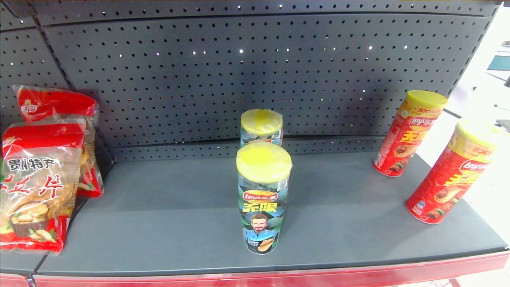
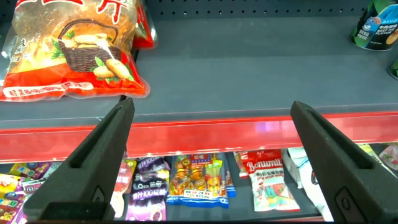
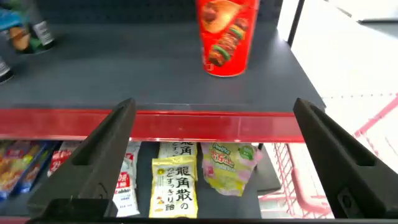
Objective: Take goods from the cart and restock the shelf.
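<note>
On the grey shelf (image 1: 167, 215), two green chip cans stand upright in the middle, one in front (image 1: 261, 197) and one behind it (image 1: 261, 126). Two red chip cans stand at the right, one at the back (image 1: 408, 133) and one nearer the front (image 1: 452, 173). Red snack bags (image 1: 34, 187) lean at the left end. My left gripper (image 2: 212, 106) is open and holds nothing. It hangs in front of the shelf's red front edge (image 2: 205, 134), below a snack bag (image 2: 74, 50). My right gripper (image 3: 214, 102) is also open and holds nothing, before the red edge (image 3: 205, 124) near a red can (image 3: 225, 34).
A perforated dark back panel (image 1: 239, 79) closes the shelf behind. Bare shelf lies between the bags and the green cans, and between the green and red cans. A lower shelf holds candy packets (image 2: 199, 180) and yellow and green packets (image 3: 177, 186). The shelf's right end (image 1: 494, 239) is open.
</note>
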Robot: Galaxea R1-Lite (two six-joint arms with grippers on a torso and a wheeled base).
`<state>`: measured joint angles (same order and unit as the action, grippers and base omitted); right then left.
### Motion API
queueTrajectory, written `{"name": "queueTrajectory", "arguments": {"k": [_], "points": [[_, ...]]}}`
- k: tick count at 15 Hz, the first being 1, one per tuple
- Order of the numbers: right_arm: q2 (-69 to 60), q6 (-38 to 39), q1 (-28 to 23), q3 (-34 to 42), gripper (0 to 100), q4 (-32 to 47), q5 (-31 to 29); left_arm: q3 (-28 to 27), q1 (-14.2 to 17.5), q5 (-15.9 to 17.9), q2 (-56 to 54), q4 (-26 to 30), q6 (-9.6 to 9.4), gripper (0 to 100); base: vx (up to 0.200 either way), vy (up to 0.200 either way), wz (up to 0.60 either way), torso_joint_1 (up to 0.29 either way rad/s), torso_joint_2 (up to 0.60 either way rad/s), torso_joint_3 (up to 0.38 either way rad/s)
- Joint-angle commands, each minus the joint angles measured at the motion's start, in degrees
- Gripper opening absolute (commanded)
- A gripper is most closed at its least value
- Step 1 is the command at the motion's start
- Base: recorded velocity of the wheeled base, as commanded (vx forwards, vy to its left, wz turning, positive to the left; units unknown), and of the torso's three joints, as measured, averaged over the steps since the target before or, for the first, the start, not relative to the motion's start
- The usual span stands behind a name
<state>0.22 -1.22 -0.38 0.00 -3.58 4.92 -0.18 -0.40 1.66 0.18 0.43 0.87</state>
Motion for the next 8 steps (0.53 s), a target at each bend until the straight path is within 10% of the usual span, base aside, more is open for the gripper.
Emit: {"name": "queueTrajectory", "arguments": {"k": [1, 8], "points": [[-0.04, 3.06, -0.06, -0.18, 100, 0.42, -1.06, 0.01, -0.04, 0.01, 0.08, 0.01, 0.01, 100, 0.0, 0.0, 0.0, 0.0, 0.0, 0.0], [-0.04, 0.87, 0.11, -0.09, 100, 3.76, -6.16, 0.01, -0.04, 0.01, 0.08, 0.01, 0.01, 100, 0.0, 0.0, 0.0, 0.0, 0.0, 0.0]]}}
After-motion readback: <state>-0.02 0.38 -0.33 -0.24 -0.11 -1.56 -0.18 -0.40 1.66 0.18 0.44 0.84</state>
